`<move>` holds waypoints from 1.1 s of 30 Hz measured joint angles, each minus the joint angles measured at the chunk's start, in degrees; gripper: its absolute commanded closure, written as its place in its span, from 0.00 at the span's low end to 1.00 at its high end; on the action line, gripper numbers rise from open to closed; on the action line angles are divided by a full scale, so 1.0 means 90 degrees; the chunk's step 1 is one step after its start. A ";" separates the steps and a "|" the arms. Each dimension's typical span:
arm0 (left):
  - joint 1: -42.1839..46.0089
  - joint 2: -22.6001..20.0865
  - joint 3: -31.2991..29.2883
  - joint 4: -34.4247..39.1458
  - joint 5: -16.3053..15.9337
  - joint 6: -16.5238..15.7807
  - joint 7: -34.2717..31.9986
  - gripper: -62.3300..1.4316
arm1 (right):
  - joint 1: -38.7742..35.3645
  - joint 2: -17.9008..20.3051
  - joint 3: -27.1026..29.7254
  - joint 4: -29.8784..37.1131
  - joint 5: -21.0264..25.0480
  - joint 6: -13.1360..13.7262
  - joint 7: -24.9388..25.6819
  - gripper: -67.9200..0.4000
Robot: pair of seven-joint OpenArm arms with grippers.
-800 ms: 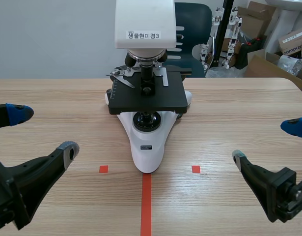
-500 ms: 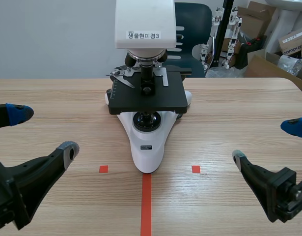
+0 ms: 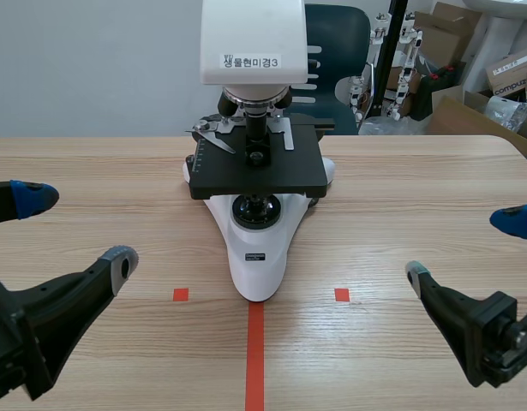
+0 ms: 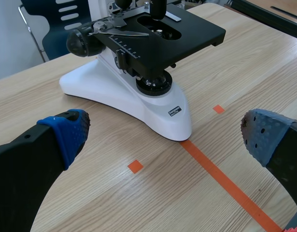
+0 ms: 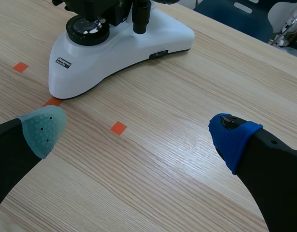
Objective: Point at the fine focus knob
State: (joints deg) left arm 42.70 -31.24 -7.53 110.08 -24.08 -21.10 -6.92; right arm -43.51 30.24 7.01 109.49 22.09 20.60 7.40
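The microscope [image 3: 256, 240] stood mid-table [image 3: 417, 171], its black focus knob [image 4: 79, 42] on the flank facing the left gripper [image 3: 76, 227] (its fine part indistinguishable). That one and the right gripper [image 3: 463, 247] hung spread wide, well apart from its base.

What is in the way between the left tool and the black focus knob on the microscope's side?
Nothing visible does. The open left tool hangs over bare table, and the knob sticks out from the side of the microscope, in plain sight from that tool's camera.
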 measured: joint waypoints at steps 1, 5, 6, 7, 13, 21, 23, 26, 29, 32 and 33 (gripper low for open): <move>0.0000 0.0000 0.0000 0.0000 0.0000 0.0000 0.0000 0.00 | 0.0000 0.0019 0.0000 0.0000 0.0002 -0.0068 0.0000 0.01; 0.0000 0.0000 0.0000 0.0000 0.0002 0.0000 0.0002 0.00 | 0.0029 0.0160 0.0000 0.0000 0.0000 -0.0214 0.0002 0.34; 0.0000 0.0000 0.0000 0.0000 0.0002 -0.0002 0.0000 0.00 | 0.0080 0.0189 0.0000 -0.0015 0.0000 -0.0192 0.0005 0.41; 0.0000 0.0000 0.0000 0.0000 0.0002 -0.0002 0.0000 0.00 | 0.0153 0.0209 0.0000 -0.0056 0.0005 -0.0194 0.0017 0.48; 0.0000 0.0000 0.0000 0.0000 0.0002 0.0000 0.0000 0.00 | 0.0697 0.0498 0.0000 -0.0940 0.0002 -0.0189 0.0724 0.78; 0.0000 0.0000 0.0000 0.0000 0.0002 0.0000 0.0000 0.00 | 0.1870 0.0860 -0.0015 -0.2567 0.0000 0.0311 0.1491 0.95; 0.0000 0.0000 0.0000 0.0000 0.0002 0.0000 0.0000 0.00 | 0.2283 0.0954 -0.0151 -0.2977 0.0002 0.0374 0.1598 0.96; 0.0000 0.0000 0.0000 0.0000 0.0002 0.0000 0.0000 0.00 | 0.2926 0.1054 -0.0522 -0.3640 -0.0005 0.0563 0.1763 0.98; 0.0000 0.0000 0.0000 0.0000 0.0002 0.0000 0.0002 0.00 | 0.3546 0.1054 -0.0991 -0.4228 -0.0155 0.0646 0.1831 0.98; 0.0000 0.0000 0.0000 0.0000 0.0002 0.0000 0.0002 0.00 | 0.4114 0.1052 -0.1489 -0.4682 -0.0444 0.0806 0.2113 0.98; 0.0000 0.0000 0.0000 0.0000 0.0002 0.0000 0.0002 0.00 | 0.4284 0.1052 -0.1661 -0.4782 -0.0520 0.0814 0.2195 0.98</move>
State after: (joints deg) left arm 42.70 -31.24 -7.53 110.08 -24.05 -21.10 -6.90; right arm -4.95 39.70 -7.94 66.46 17.41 27.92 27.16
